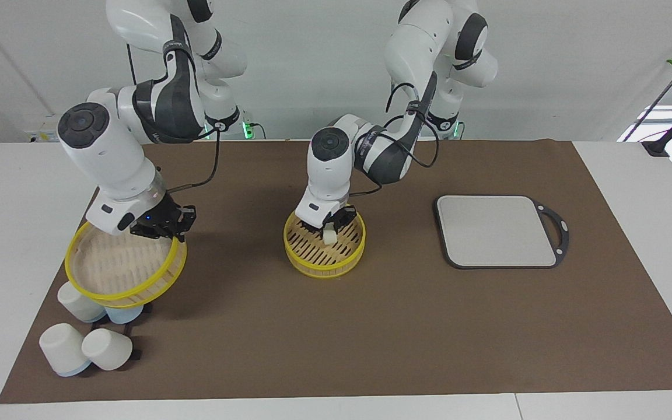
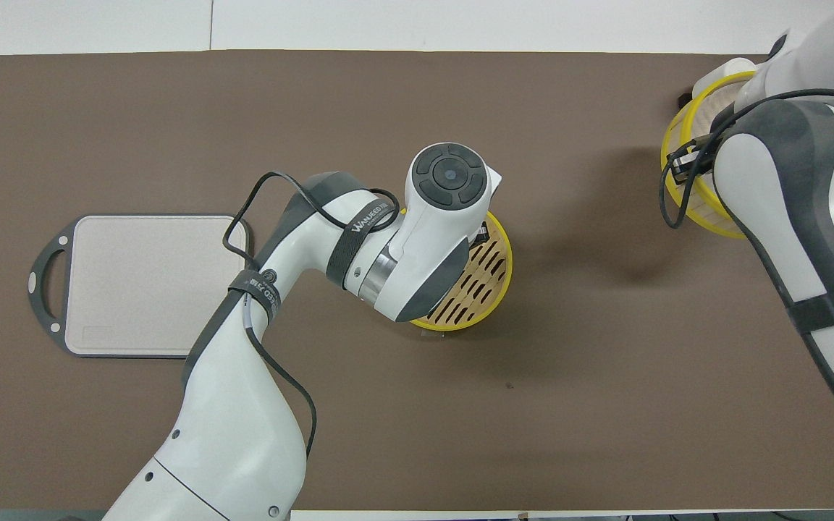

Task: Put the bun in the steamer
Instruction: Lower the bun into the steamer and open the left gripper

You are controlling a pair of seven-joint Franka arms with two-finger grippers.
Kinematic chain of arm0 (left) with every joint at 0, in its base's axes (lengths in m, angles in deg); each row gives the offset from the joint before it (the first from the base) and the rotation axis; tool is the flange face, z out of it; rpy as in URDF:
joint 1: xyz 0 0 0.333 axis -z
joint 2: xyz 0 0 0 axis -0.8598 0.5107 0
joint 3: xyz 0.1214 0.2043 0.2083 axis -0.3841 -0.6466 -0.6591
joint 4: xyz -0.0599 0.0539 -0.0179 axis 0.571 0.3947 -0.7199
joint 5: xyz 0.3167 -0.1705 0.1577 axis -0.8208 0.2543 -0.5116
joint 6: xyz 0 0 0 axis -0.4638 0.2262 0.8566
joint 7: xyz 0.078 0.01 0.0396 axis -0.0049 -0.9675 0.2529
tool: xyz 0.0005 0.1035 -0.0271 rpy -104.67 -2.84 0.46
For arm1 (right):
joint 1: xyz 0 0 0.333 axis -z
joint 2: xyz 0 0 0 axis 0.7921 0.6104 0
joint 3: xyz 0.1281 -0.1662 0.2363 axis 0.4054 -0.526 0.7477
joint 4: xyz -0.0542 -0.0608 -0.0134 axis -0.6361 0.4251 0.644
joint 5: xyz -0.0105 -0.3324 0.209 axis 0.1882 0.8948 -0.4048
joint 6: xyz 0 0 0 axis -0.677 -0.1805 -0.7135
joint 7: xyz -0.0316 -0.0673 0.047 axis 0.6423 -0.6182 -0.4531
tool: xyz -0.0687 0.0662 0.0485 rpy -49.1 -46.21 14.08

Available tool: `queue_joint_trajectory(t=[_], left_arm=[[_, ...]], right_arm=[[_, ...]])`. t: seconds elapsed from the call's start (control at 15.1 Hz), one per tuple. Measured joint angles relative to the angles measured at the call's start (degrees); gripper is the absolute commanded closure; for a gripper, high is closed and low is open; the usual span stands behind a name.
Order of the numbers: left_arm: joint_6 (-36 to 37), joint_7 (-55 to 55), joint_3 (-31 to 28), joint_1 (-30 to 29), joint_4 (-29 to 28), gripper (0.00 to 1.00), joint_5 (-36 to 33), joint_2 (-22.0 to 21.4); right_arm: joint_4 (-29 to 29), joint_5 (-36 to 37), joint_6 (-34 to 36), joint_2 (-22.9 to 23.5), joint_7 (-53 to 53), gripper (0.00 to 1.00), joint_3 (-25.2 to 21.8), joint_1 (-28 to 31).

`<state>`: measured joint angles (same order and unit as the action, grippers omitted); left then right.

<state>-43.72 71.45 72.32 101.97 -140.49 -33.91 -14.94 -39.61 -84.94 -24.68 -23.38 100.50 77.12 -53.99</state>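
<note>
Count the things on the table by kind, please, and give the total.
Bun: 1
Steamer basket: 1
Steamer lid, held tilted by the right gripper: 1
White cups: 4
Cutting board: 1
Total: 8

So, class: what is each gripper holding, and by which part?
The left gripper holds the bun by its top, over the steamer basket. The right gripper holds the steamer lid by its rim, above the cups.
</note>
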Motion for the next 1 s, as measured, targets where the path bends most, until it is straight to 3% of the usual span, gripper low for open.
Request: queue_joint_trajectory(t=[0.27,0.33,0.4,0.8,1.0], left_arm=[[-3.96,0.15,0.00,1.04,-4.06,0.52,-0.01,-0.03],[-4.87,0.16,-0.02,1.18,-4.89,0.34,-0.01,-0.09],[-5.52,0.16,-0.03,1.30,-5.57,0.02,-0.01,-0.22],[-4.96,2.43,-0.42,1.51,-5.26,0.00,-0.01,-1.58],[-2.62,3.30,-2.05,-0.09,-2.90,0.00,-0.01,-4.90]], right_arm=[[-0.28,0.00,0.00,-0.22,0.00,1.00,0.00,0.00],[-0.33,0.00,-0.01,-0.22,0.00,1.00,0.00,0.00],[-0.36,0.00,-0.05,-0.22,0.00,1.00,0.00,0.00],[-0.79,-0.02,-1.91,-0.24,-0.54,1.00,0.04,-0.09],[-1.57,-0.04,-2.20,-0.48,-5.29,1.00,0.56,-0.46]])
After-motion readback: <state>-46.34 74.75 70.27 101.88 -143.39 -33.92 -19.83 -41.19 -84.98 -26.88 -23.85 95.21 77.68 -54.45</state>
